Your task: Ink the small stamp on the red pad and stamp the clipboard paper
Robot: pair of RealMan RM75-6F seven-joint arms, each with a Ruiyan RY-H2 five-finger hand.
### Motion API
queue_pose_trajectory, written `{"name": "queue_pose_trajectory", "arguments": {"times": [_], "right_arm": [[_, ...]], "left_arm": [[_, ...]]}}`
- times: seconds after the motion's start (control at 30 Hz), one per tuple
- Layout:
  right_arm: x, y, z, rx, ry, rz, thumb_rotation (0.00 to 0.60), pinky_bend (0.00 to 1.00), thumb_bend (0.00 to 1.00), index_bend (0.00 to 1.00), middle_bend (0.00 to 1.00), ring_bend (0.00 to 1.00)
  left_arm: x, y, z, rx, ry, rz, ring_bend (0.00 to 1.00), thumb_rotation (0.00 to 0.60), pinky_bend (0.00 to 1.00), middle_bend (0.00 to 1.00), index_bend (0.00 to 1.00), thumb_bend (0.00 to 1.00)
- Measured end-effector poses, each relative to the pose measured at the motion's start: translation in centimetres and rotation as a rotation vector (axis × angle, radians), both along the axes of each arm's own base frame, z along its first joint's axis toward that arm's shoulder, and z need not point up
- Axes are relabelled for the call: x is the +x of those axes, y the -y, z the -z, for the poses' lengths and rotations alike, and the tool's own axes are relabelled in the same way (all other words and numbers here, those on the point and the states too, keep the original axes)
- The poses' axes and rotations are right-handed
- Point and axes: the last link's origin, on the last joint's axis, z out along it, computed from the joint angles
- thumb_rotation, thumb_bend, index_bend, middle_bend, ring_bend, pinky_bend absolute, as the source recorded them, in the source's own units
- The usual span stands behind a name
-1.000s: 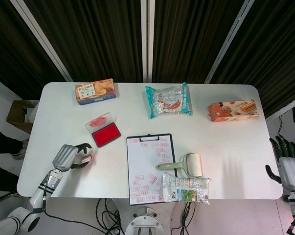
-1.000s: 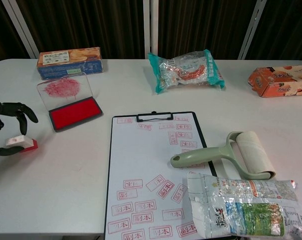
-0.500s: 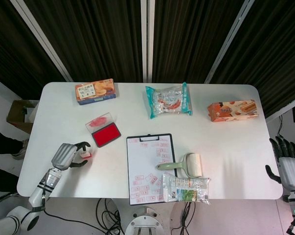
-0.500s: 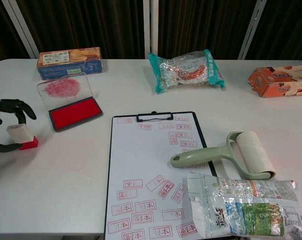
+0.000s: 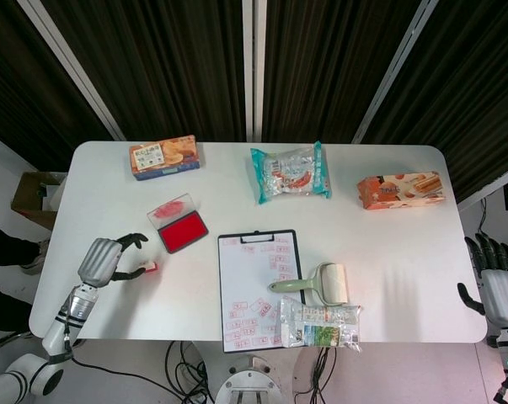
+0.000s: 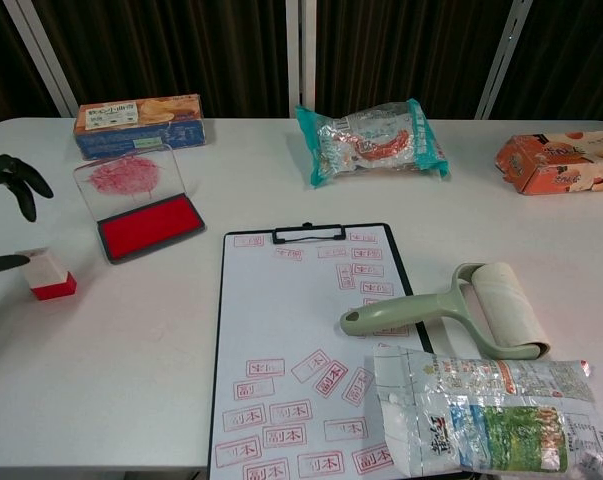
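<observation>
The small stamp [image 6: 50, 274] stands upright on the white table [image 6: 141, 350] near its left edge, just left of the open red ink pad [image 6: 149, 226]. The left hand [image 5: 104, 259] is beside it with fingers spread; its thumb seems to reach the stamp, though contact cannot be judged. The clipboard [image 6: 306, 350], its paper covered in red marks, lies mid-table under a lint roller [image 6: 461, 310]. The right hand [image 5: 496, 282] hangs off the table's right edge, fingers apart.

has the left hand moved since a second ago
Yes. The left hand has drawn back left, away from the red pad, letting go of the small stamp.
</observation>
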Motion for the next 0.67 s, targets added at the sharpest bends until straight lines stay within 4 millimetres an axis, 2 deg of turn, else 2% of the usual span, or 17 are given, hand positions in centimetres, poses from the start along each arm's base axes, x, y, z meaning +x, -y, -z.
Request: {"name": "queue_pose_trajectory", "arguments": {"times": [0.03, 0.07, 0.1, 0.13, 0.17, 0.2, 0.27, 0.3, 0.4, 0.5, 0.67], "right_arm": [[0.0, 0.0, 0.0, 0.0, 0.001, 0.0, 0.6, 0.0, 0.28, 0.0, 0.0, 0.0], [0.0, 0.0, 0.0, -0.001, 0.001, -0.001, 0.6, 0.0, 0.28, 0.0, 0.0, 0.0], [0.0, 0.0, 0.0, -0.002, 0.002, 0.0, 0.6, 0.0, 0.28, 0.0, 0.0, 0.0], [0.0, 0.0, 0.0, -0.003, 0.003, 0.0, 0.6, 0.0, 0.28, 0.0, 0.0, 0.0], [0.0, 0.0, 0.0, -0.005, 0.005, 0.0, 0.6, 0.0, 0.28, 0.0, 0.0, 0.0], [-0.1, 0.0, 0.0, -0.01, 0.008, -0.002, 0.6, 0.0, 0.28, 0.0, 0.0, 0.0], [0.0, 0.0, -0.1, -0.022, 0.011, -0.007, 0.6, 0.0, 0.27, 0.0, 0.0, 0.0], [0.0, 0.0, -0.1, -0.029, 0.013, -0.015, 0.6, 0.0, 0.27, 0.0, 0.0, 0.0], [0.1, 0.0, -0.2, -0.033, 0.012, -0.051, 0.6, 0.0, 0.24, 0.0, 0.0, 0.0], [0.1, 0.0, -0.3, -0.034, -0.017, -0.103, 0.6, 0.0, 0.23, 0.0, 0.0, 0.0], [0.5, 0.2, -0.1, -0.029, -0.039, -0.172, 0.6, 0.0, 0.23, 0.0, 0.0, 0.0]], "left_arm": [[0.1, 0.0, -0.9, 0.032, 0.007, 0.008, 0.83, 0.6, 0.98, 0.44, 0.35, 0.1], [0.2, 0.1, -1.4, 0.05, 0.009, 0.012, 0.74, 0.597, 0.92, 0.43, 0.35, 0.1], [0.2, 0.2, -2.5, 0.09, 0.009, 0.02, 0.59, 0.55, 0.78, 0.4, 0.34, 0.1], [0.2, 0.5, -3.7, 0.132, 0.003, 0.024, 0.45, 0.478, 0.62, 0.35, 0.32, 0.1], [0.1, 0.6, -4.3, 0.152, -0.004, 0.024, 0.29, 0.338, 0.42, 0.27, 0.29, 0.1], [-0.1, 0.9, -5.2, 0.18, -0.022, 0.022, 0.17, 0.187, 0.28, 0.19, 0.24, 0.1], [-0.9, 1.4, -7.0, 0.221, -0.094, -0.001, 0.1, 0.03, 0.2, 0.1, 0.17, 0.1], [-1.3, 1.9, -7.6, 0.231, -0.139, -0.025, 0.08, 0.004, 0.19, 0.09, 0.15, 0.09], [-2.3, 3.2, -8.8, 0.239, -0.245, -0.091, 0.08, 0.0, 0.19, 0.09, 0.14, 0.09], [-4.1, 5.4, -10.4, 0.222, -0.334, -0.185, 0.08, 0.0, 0.19, 0.09, 0.14, 0.09], [-5.2, 7.0, -11.3, 0.2, -0.33, -0.239, 0.08, 0.0, 0.19, 0.09, 0.13, 0.09]]}}
